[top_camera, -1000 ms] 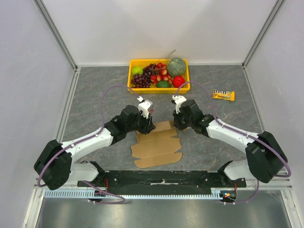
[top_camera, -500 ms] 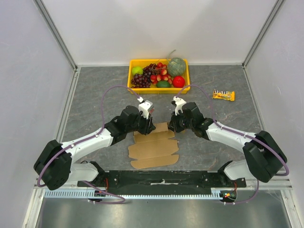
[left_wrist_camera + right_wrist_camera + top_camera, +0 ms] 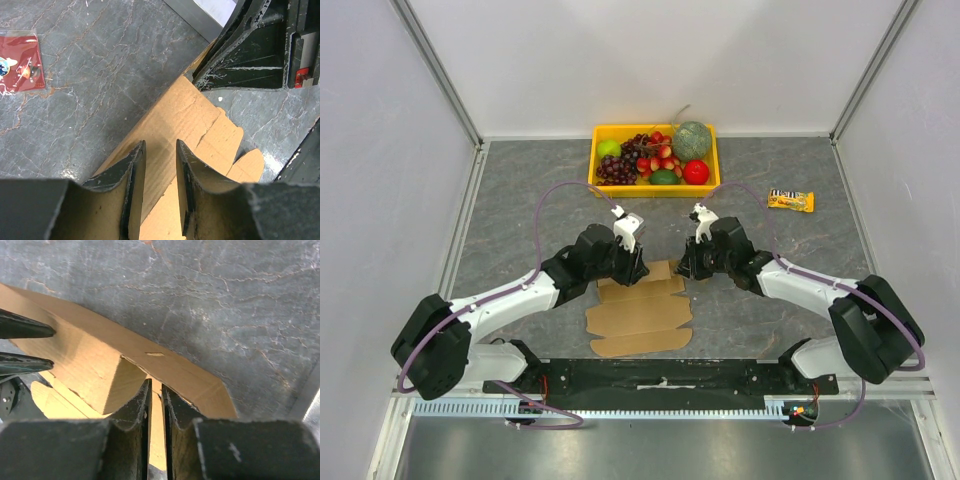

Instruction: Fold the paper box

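The paper box point(image 3: 638, 312) is a flat brown die-cut sheet with notched flaps, lying between the two arms near the table's front. Its far panel is raised point(image 3: 95, 357). My left gripper point(image 3: 637, 268) stands at the sheet's far left corner, its jaws a little apart over the cardboard point(image 3: 200, 125). My right gripper point(image 3: 684, 268) is at the far right corner. Its jaws are almost together with a strip of cardboard point(image 3: 156, 432) between them. The left fingertips point(image 3: 25, 331) show at the raised panel's other end.
A yellow tray point(image 3: 595, 150) of fruit stands at the back. A snack bar point(image 3: 790, 200) lies at the right. A red packet point(image 3: 20, 62) lies on the grey table beside the sheet. Aluminium frame rails border the table.
The right gripper has moved left toward the left gripper. The cardboard sheet has slid a little left and toward the front. The left gripper has barely moved.
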### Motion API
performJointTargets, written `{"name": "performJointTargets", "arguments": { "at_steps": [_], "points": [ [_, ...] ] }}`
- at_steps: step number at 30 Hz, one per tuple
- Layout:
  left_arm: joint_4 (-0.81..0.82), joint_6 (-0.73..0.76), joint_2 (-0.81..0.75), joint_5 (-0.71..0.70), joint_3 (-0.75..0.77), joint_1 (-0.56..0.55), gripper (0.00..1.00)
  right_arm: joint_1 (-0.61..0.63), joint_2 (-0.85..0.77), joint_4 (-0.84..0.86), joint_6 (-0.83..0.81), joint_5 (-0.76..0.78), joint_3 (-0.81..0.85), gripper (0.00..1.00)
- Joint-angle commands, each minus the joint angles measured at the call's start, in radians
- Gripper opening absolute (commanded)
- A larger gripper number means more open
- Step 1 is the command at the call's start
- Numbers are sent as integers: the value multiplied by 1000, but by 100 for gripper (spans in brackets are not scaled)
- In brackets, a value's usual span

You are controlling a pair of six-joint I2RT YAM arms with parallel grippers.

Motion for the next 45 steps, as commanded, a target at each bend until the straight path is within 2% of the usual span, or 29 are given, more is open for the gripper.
{"name": "performJointTargets", "arguments": {
  "at_steps": [1, 6, 9, 22, 30, 45],
  "points": [
    [23, -30, -8, 0, -13, -7, 36, -1, -50, -80, -54, 86, 3, 20],
    [23, -35, -13, -3, -18, -10, 36, -1, -62, -188, -109, 235, 5, 21],
    [23, -35, -12, -4, -19, -12, 36, -1, -30, -196, -111, 260, -1, 19],
    [20, -38, -13, -4, -25, -15, 36, 2, 67, -56, -91, 193, -53, 10],
    [22, -38, -15, -6, -30, -15, 36, 0, 95, 25, -65, 127, -93, 9],
    [33, -45, -1, -3, -41, -21, 36, 0, 88, 51, -49, 73, -89, 10]
  ]
}}
